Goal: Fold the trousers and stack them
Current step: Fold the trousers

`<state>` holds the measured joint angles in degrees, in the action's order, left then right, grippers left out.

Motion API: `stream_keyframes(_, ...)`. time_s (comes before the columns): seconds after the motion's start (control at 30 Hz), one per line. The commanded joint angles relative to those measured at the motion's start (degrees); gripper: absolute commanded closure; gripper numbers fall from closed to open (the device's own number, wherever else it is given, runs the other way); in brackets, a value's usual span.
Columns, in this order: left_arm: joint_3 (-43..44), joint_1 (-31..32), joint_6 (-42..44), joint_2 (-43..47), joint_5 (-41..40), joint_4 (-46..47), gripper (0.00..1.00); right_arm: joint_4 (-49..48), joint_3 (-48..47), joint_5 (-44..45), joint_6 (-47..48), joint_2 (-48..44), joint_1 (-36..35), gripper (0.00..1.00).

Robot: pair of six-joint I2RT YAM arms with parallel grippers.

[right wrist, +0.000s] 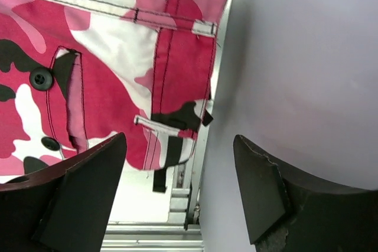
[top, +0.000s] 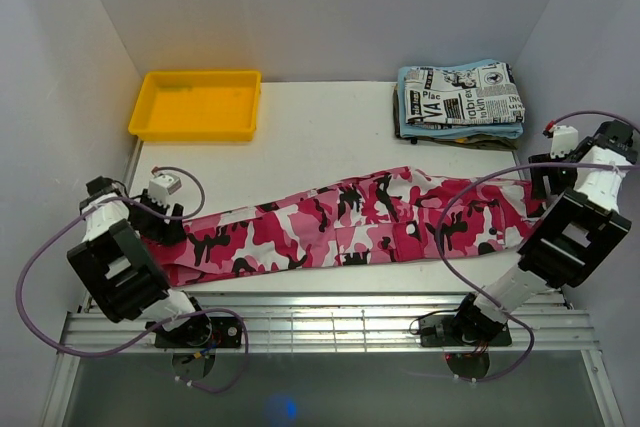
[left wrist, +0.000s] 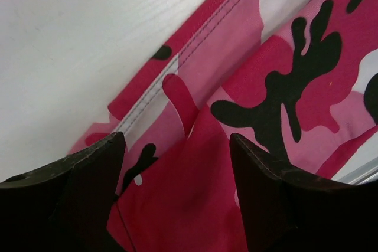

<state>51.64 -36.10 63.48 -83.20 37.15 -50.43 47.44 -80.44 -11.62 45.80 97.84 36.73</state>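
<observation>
Soft, creased camouflage trousers lie stretched lengthwise along the near edge of the counter; the left gripper, jaws released wide, hovers over the stitched hem at the counter's left end; the right gripper, likewise released, over the belt-looped waistband at its right end.

Pink camouflage cloth trousers lie left-right across near side of white tabletop. Yellow plastic tray back-left. Folded newspaper-print garment on light blue cloth back-right.
</observation>
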Motion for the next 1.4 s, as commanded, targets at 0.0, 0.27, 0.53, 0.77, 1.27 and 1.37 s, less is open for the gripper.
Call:
stream_keyframes(0.0, -3.2, 0.0, -3.6, -0.8, -6.5, 6.4, 0.19, -0.2, 2.9, 3.6, -3.6, -1.7, 0.2, 0.22)
stream_keyframes(0.27, 10.7, -5.7, -6.8, -21.0, -16.1, 11.2, 0.36, 1.0, 5.4, 1.4, -2.8, -0.4, 0.7, 0.26)
stream_keyframes(0.53, 27.8, -9.1, -7.4, -32.3, -17.7, 9.8, 0.39, 6.7, 4.2, -5.1, -3.9, -3.2, 0.8, 0.17)
stream_keyframes(0.77, 20.5, -4.3, -8.3, -25.5, -13.3, 7.7, 0.32, 15.1, 12.7, -18.4, -4.5, -0.6, 0.7, 0.27)
stream_keyframes(1.27, 17.7, -2.1, -10.7, -18.2, -7.8, 6.7, 0.25, 7.4, 23.2, -27.6, -10.4, 0.2, -0.1, 0.81)
stream_keyframes(1.37, 17.7, -1.0, -11.2, -16.6, -7.4, 6.1, 0.25, 8.8, 19.4, -28.3, -9.2, -3.8, 0.3, 0.92)
